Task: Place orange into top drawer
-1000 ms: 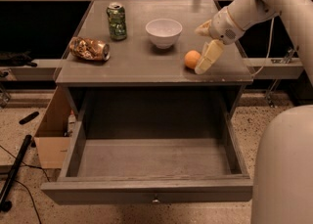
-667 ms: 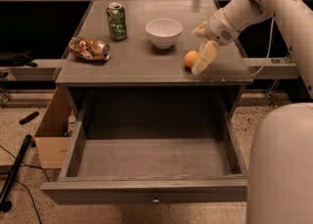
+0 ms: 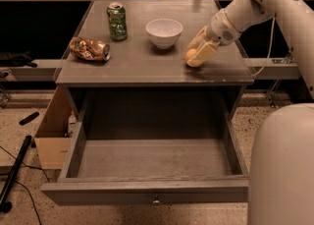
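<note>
Tabletop [image 3: 142, 67]: arm [image 3: 255, 5] slants down, gripper [image 3: 196, 51] at orange [image 3: 190, 54] (grip unclear); top drawer [image 3: 147, 195] open.

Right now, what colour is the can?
Green can, camera view; gripper at the orange.

Claw [image 3: 195, 55] against orange [image 3: 189, 53] on tabletop [image 3: 142, 67], right side, top drawer [image 3: 147, 193] open below
</note>
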{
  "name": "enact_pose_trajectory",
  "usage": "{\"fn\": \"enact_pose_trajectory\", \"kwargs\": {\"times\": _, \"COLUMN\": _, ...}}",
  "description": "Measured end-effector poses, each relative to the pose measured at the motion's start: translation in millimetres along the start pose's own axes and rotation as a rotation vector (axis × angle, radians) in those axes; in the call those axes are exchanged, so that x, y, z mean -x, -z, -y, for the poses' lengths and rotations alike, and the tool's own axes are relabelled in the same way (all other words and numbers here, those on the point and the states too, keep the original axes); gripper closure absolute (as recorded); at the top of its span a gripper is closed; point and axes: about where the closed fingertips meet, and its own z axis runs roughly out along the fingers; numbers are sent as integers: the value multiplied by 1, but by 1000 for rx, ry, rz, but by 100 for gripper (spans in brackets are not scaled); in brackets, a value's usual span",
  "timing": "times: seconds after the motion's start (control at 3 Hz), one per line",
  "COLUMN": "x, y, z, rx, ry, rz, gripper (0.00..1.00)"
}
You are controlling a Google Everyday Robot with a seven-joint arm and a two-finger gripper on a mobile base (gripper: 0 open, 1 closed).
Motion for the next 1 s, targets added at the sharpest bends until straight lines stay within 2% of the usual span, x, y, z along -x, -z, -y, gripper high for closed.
{"fn": "enact_pose_trajectory", "kwargs": {"times": 0.33, "x": 0, "y": 0, "z": 0, "rx": 0, "ry": 0, "rz": 0, "gripper": 78}}
{"fn": "enact_pose_trajectory", "kwargs": {"times": 0.67, "x": 0, "y": 0, "z": 0, "rx": 0, "ry": 0, "rz": 0, "gripper": 100}}
{"fn": "enact_pose_trajectory", "kwargs": {"times": 1.0, "x": 0, "y": 0, "z": 0, "rx": 0, "ry": 0, "rz": 0, "gripper": 100}}
